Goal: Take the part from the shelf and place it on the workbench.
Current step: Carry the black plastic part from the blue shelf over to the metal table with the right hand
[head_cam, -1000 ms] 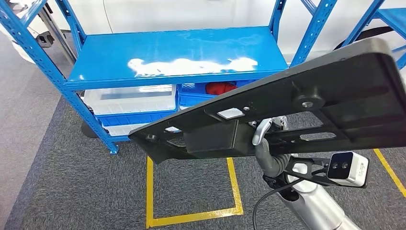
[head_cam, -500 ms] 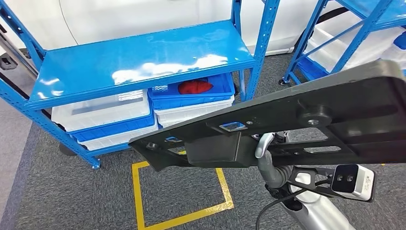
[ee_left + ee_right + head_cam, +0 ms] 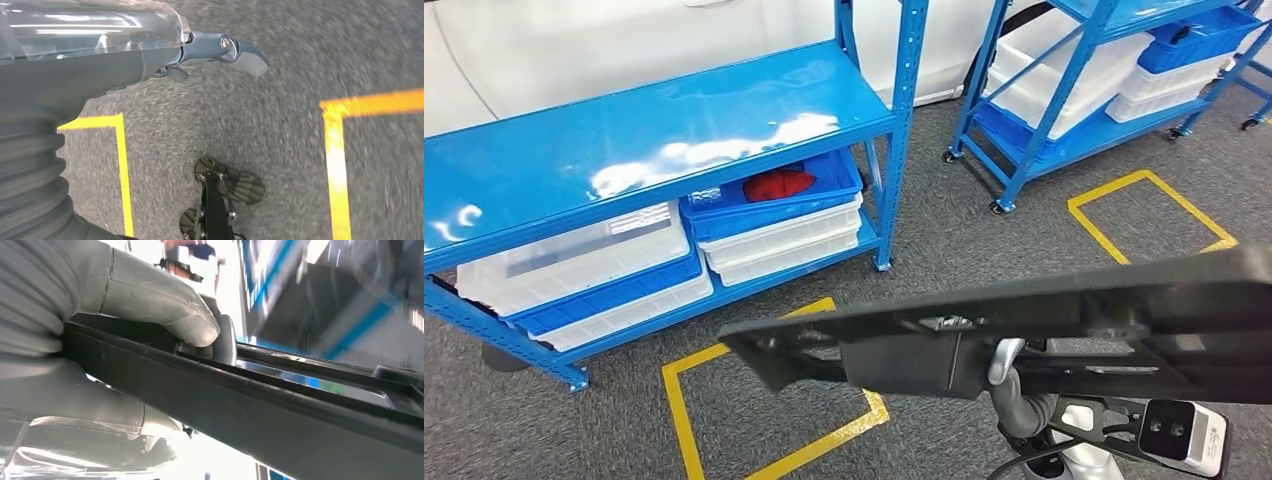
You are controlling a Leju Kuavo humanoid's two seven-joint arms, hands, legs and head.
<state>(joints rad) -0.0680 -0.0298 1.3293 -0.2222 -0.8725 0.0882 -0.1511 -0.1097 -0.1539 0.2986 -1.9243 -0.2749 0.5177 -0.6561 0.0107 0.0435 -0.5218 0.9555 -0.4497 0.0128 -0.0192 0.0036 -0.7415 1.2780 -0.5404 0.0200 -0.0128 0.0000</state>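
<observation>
The step in hand looked like the carry: the long black part was already off the blue shelf and had to reach a worktop that lay outside these pictures. Doing it well called, in my judgement, for keeping the part level and close to the body, since most of its length reached out well beyond the hand on both sides and could swing into the shelf posts on a turn. The right hand was clamped on the part near its middle, thumb pressed on the upper face and the fingers underneath, so the part sat directly in it, tilted steeply. The left hand hung over the grey floor, holding nothing, fingers loosely extended.
</observation>
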